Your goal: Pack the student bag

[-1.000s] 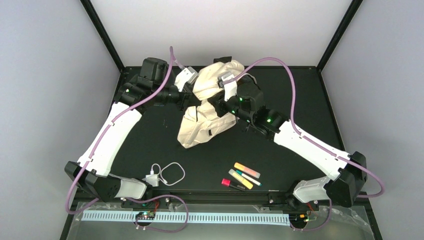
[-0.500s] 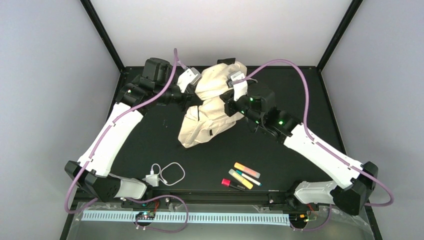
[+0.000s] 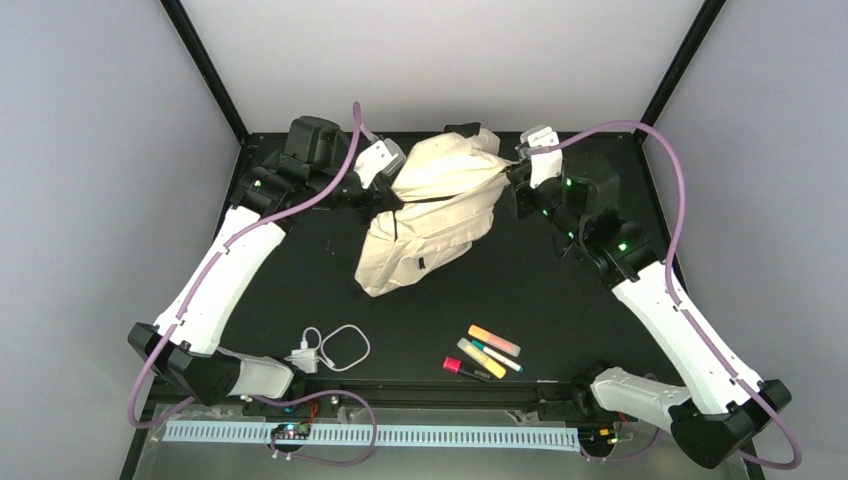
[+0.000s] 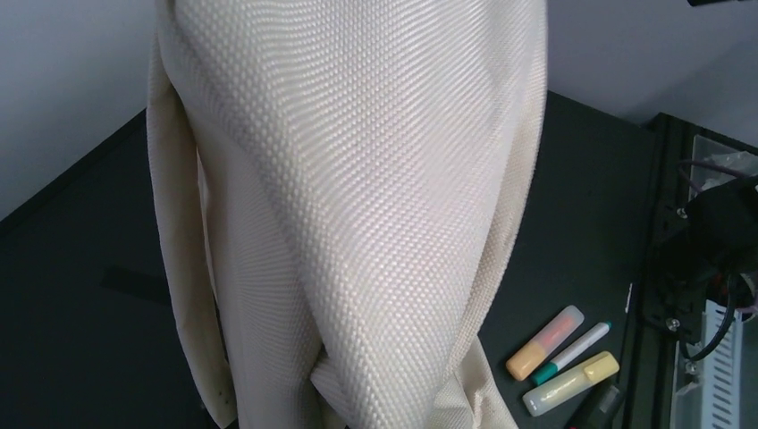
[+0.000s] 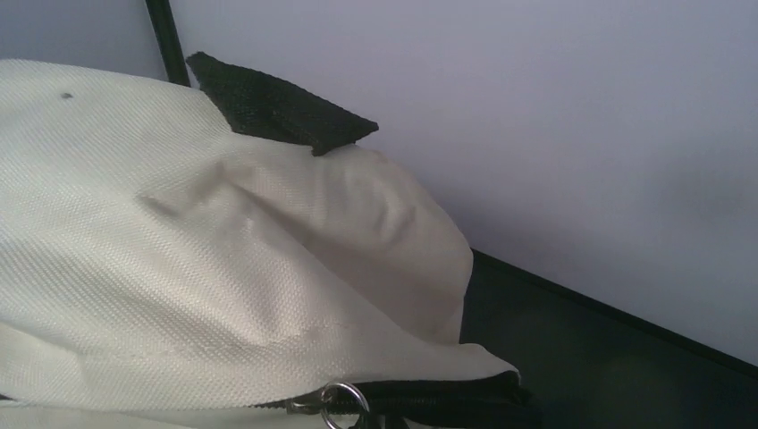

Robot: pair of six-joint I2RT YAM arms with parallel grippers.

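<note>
Both grippers stand closed on cloth. We find the left gripper pinching the left flank of the student bag. The right gripper is clamped on its right edge beside the dark zipper, whose zipper ring sits at the bottom of the right wrist view. Neither wrist view shows its own fingers; we rest the finding on the overhead view and the taut fabric. The bag lies at the far middle of the table, its upper half lifted and stretched between the arms and its lower half resting on the surface. We judge this spread is meant to tension the zipper line so the mouth can be opened. Markers and a charger cable lie unpacked near the front edge, well apart from the bag.
</note>
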